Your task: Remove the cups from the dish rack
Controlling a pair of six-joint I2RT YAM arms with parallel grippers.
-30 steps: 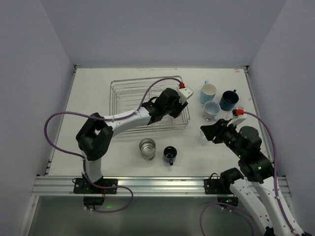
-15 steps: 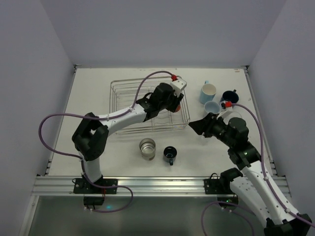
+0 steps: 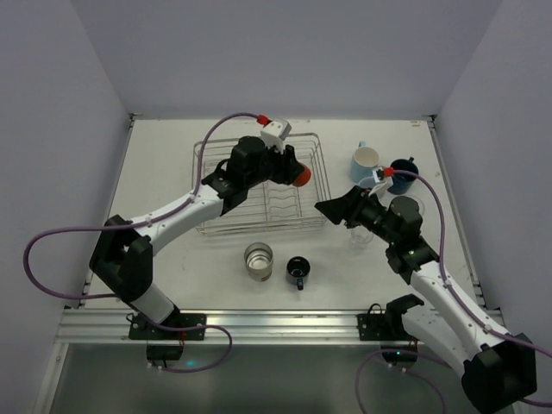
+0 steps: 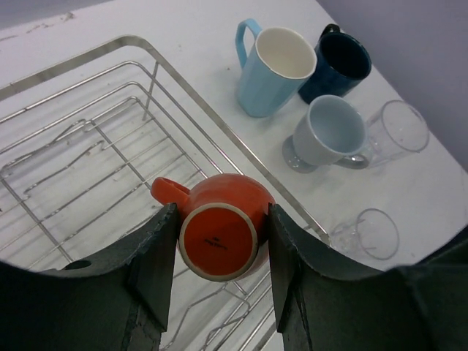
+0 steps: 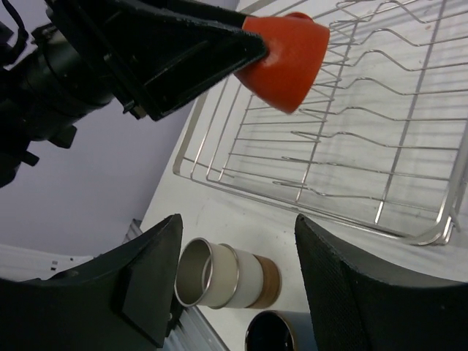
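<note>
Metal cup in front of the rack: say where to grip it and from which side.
Grip the metal cup across its round wall, coming straight down from above: it stands upright, mouth up, with no handle showing. Probably set the jaws near-far, since the small dark cup stands close on its right.

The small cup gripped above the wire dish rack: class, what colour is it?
The small ceramic cup is orange-red; the left wrist view shows it best.

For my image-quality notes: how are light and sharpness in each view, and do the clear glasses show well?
Top external: soft, even light, weak shadows; the clear glasses nearly vanish on the white table. Left wrist: orange cup sharp, clear glasses visible by their rims. Right wrist: right gripper's fingers soft-edged black shapes, dish rack sharp.
</note>
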